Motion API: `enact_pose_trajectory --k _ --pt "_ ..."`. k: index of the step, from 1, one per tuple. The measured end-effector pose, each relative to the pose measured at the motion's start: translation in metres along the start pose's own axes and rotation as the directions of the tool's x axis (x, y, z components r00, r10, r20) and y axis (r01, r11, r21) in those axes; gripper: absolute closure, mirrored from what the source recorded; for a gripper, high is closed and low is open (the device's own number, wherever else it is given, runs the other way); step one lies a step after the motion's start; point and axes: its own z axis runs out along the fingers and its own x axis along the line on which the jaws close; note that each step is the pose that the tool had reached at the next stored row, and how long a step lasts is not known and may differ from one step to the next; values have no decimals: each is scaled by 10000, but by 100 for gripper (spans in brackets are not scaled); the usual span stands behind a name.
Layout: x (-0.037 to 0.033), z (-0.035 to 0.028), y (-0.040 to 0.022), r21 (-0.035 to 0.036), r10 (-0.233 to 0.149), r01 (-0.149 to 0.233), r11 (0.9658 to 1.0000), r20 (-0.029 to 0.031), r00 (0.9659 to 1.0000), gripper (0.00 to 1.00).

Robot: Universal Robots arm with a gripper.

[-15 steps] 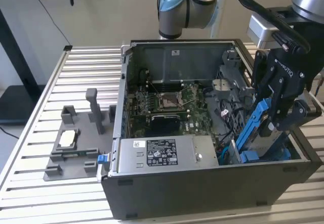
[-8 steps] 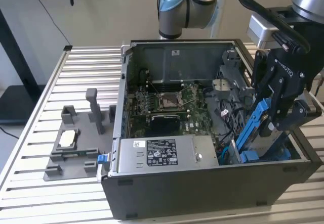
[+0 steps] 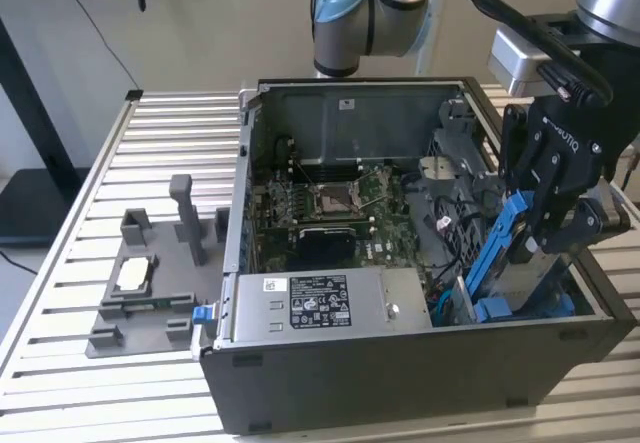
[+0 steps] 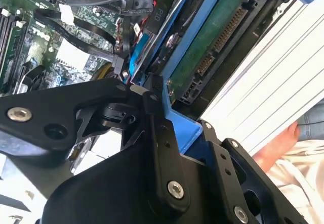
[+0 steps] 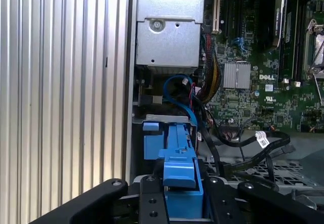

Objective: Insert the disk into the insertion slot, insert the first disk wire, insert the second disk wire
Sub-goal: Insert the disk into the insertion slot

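Observation:
My gripper (image 3: 538, 231) is shut on the disk (image 3: 497, 253), a drive in a bright blue carrier frame. The disk hangs tilted over the end of the open computer case at the exterior view's right. Its lower end reaches down to the insertion slot (image 3: 520, 308), a dark bay with blue plastic tabs. In the second wrist view the disk's green circuit-board face (image 4: 212, 37) and connector show, with a black finger (image 4: 157, 128) pressed on the blue frame. The first wrist view has the blue carrier (image 5: 179, 176) between the fingers, above the slot's blue tabs (image 5: 151, 140).
The open case (image 3: 400, 363) holds a motherboard (image 3: 340, 203), a grey power supply box (image 3: 320, 303) with a white sticker, and black and blue cables (image 5: 238, 143) beside the bay. A grey fixture (image 3: 150, 283) sits on the slatted table at the exterior view's left. A person's hand (image 4: 283, 148) is close.

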Motion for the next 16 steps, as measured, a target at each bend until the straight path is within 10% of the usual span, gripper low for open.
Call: enact_pose_trajectory --k 3,8,16 --pt "-2 2 0 1 -1 1 10000 6 10000 67" --pt "-29 27 14 87 -2 0 10000 200 9998 67" --pt "-33 30 19 110 -6 4 9999 196 9998 66"
